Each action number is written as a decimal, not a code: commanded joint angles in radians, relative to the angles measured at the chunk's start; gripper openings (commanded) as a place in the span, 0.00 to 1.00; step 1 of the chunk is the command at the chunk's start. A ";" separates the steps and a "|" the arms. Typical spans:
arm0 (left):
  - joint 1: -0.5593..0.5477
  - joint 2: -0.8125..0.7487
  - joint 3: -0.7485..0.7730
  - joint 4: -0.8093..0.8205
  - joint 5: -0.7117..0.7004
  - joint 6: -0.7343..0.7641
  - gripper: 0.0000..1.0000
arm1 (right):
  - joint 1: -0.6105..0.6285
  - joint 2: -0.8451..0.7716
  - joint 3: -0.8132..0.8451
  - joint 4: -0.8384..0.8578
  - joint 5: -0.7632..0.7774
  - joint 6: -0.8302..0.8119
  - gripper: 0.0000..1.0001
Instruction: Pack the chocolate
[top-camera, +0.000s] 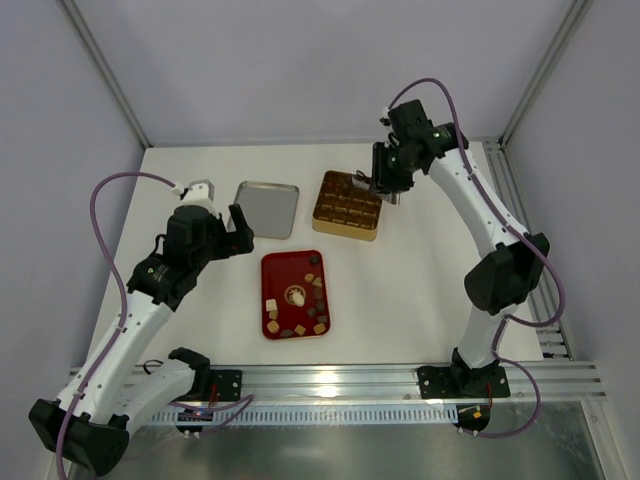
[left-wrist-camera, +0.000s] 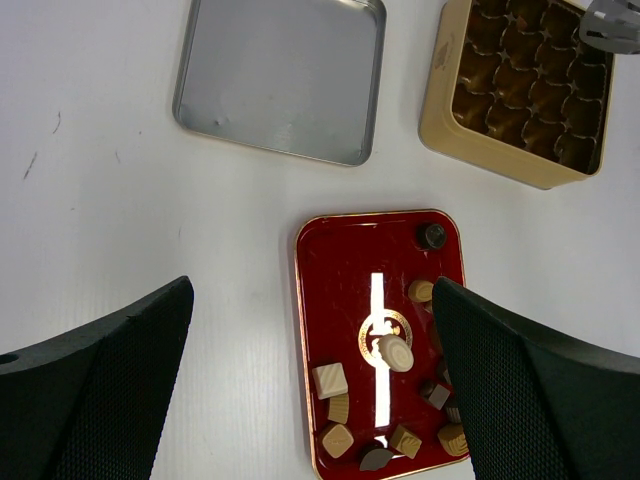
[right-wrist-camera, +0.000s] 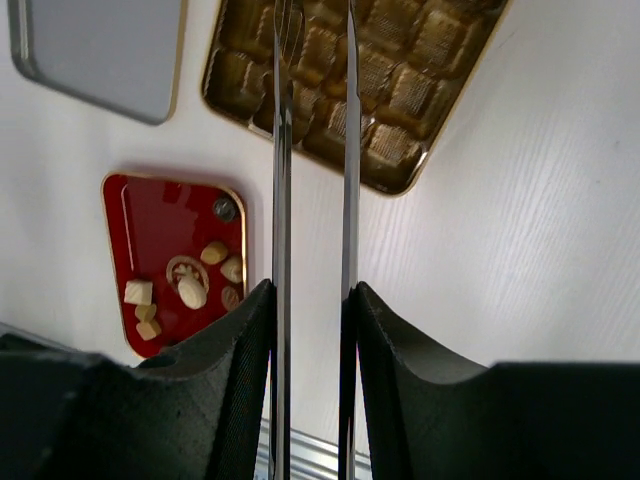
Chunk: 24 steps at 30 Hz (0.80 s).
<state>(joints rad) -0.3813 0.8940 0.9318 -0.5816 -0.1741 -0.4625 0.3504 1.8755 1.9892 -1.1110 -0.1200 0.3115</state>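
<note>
Two arms reached inward over the table (top-camera: 420, 280). Left gripper (top-camera: 222, 212) hovered just beyond the red tray's (top-camera: 285, 270) far-left corner, jaws spread wide, empty. Right gripper (top-camera: 386, 190) hung beyond the tray over the gold tin (top-camera: 345, 232), its narrow slit, holding long metal tongs, plain only from the right wrist. Chocolate (top-camera: 296, 296) lay scattered on the tray. Left wrist view showed the tray's gold emblem (left-wrist-camera: 370, 325), lettering unreadable.

Probably a robotics lab cell: grey panel walls (top-camera: 300, 60), white desk (top-camera: 420, 290), aluminium mounting rail (top-camera: 330, 378) (cables (top-camera: 100, 195) trailing).
</note>
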 joint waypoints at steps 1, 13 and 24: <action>0.001 -0.003 0.021 0.011 -0.004 0.005 1.00 | 0.097 -0.137 -0.059 -0.007 0.026 -0.011 0.39; 0.001 -0.015 0.021 0.009 -0.033 0.004 1.00 | 0.422 -0.328 -0.368 0.019 -0.013 0.066 0.39; 0.001 -0.003 0.029 -0.004 -0.076 0.002 1.00 | 0.644 -0.253 -0.376 0.103 -0.037 0.127 0.42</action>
<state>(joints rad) -0.3813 0.8940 0.9318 -0.5877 -0.2138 -0.4625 0.9604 1.5970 1.5803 -1.0645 -0.1429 0.4103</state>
